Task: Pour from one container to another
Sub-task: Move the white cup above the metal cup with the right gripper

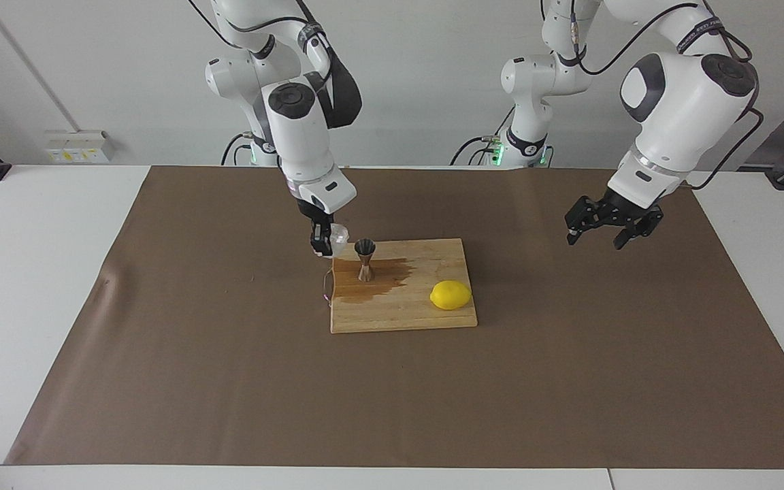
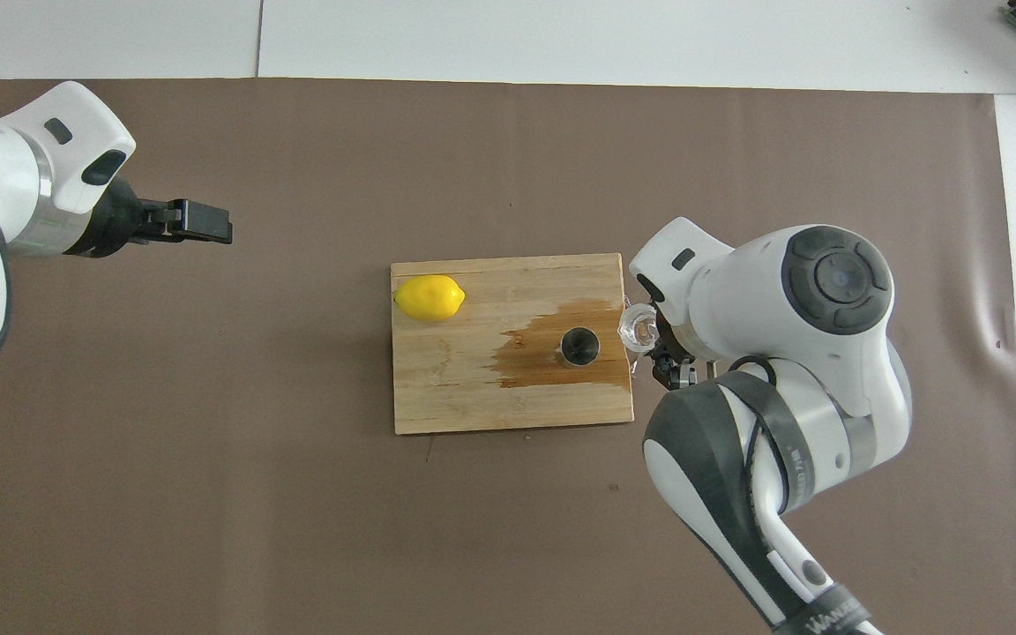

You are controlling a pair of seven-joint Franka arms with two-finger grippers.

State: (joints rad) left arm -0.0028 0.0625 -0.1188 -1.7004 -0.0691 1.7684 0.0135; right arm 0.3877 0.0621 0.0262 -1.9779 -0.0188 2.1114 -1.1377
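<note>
right claw (image 1: 327, 239) clamps glass cup (image 1: 339, 235), tilted beside jigger (image 1: 365, 258) | overhead: arm hides grip | left claw (image 1: 599, 230) spread, empty

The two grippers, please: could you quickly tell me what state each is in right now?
Left gripper: open, empty, moving over the brown mat.
Right gripper: shut on the glass cup, up beside the jigger.
</note>
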